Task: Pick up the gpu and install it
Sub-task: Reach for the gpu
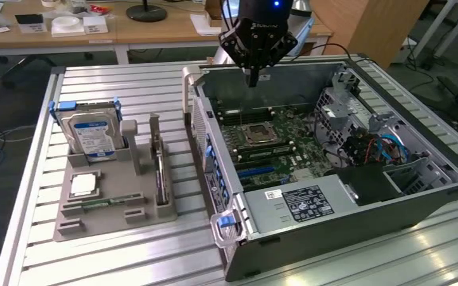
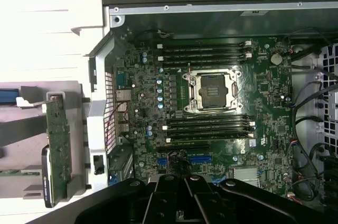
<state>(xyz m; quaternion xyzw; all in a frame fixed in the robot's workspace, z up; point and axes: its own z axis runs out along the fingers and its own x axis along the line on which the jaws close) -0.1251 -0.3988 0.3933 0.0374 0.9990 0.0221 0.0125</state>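
My black two-fingered gripper [image 1: 250, 80] hangs over the far rim of the open dark-grey computer case [image 1: 356, 220], its fingers pressed together and holding nothing; below it lies the green motherboard [image 1: 285, 128] with its bare square silver processor socket [image 1: 259, 134]; so by my judgement the pick-up has not begun, and I am at the approach step of the task. The gpu [image 1: 162, 173], a thin green circuit card with a black cooler on one face and a silver bracket at one end, stands on edge in a slot of the grey plastic parts tray [image 1: 102, 223]; in the exterior view it sits at about eight o'clock from my gripper, well apart from it, and just beside the case's outer wall at its nine o'clock side. In the same tray, at ten o'clock from the card, the silver hard drive with a blue-white label [image 1: 93, 136] stands upright; a narrow green memory stick [image 1: 105, 202] lies flat at the card's eight o'clock; neither is mine to take. Reaching the card calls, I think, for parting my fingers, lining them with its thin upper edge, and staying clear of the tray's posts beside it; the blue expansion slot [image 1: 254, 173] on the board, at six o'clock from the socket, looks the likely seat, though I cannot tell that for certain.
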